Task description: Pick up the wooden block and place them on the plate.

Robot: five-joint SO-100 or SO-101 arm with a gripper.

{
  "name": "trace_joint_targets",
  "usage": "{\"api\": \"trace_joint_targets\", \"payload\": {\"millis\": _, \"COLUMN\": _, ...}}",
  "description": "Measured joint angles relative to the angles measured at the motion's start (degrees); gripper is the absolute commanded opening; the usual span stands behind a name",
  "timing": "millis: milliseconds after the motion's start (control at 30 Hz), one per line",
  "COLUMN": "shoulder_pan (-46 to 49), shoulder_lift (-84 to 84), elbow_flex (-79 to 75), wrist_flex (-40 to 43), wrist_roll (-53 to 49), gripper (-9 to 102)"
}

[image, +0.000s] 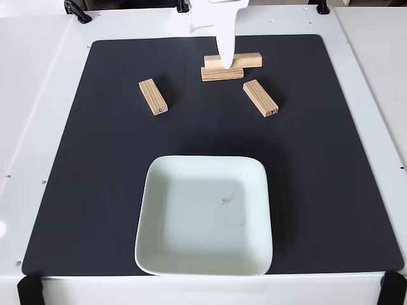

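Tool (225, 62): white, reaching down from the top edge of the fixed view, its tip over a block (245, 60) near the far end of the black mat (95, 190). Could not tell whether released, clenched or grasping, since just one pale finger was visible and its partner was hidden behind it. Could not tell either whether the tip touched the wood or hung just above it. Directly at the tip: that block, roughly level across the view, its left part covered by the finger. Just below it in the view: a second block (222, 74), also set across, shifted a little to the left of the first. Just to the right of the pair and slightly nearer the camera: a third block (260, 98), lying at a slant, its far end pointing up-left, apart from the pair. Well off to the left of the pair: a fourth block (153, 96), also slanted, alone on the mat, striped grain showing on its top face. Further out, toward the near edge of the mat: the plate (147, 190), pale mint-white, squarish with rounded corners and a raised rim, holding none of the blocks, marked with a small brownish speck near its middle. Well apart from all four blocks, with bare mat between. Under the mat: a white tabletop (38, 95), with black clamps (77, 13) at its far edge and black straps (28, 289) at the near corners.
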Motion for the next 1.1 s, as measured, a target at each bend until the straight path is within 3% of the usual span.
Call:
{"api": "trace_joint_targets", "payload": {"millis": 300, "shoulder_pan": 4.48, "shoulder_lift": -9.40, "elbow_flex": -11.95, "wrist_flex": -14.77, "wrist_roll": -4.13, "gripper": 0}}
{"api": "trace_joint_targets", "payload": {"millis": 833, "shoulder_pan": 5.89, "shoulder_lift": -56.87, "elbow_flex": -61.08, "wrist_flex": -16.26, "wrist_roll": -4.39, "gripper": 0}}
{"api": "trace_joint_targets", "payload": {"millis": 1100, "shoulder_pan": 5.89, "shoulder_lift": -68.64, "elbow_flex": -72.95, "wrist_flex": -16.26, "wrist_roll": -4.48, "gripper": 0}}
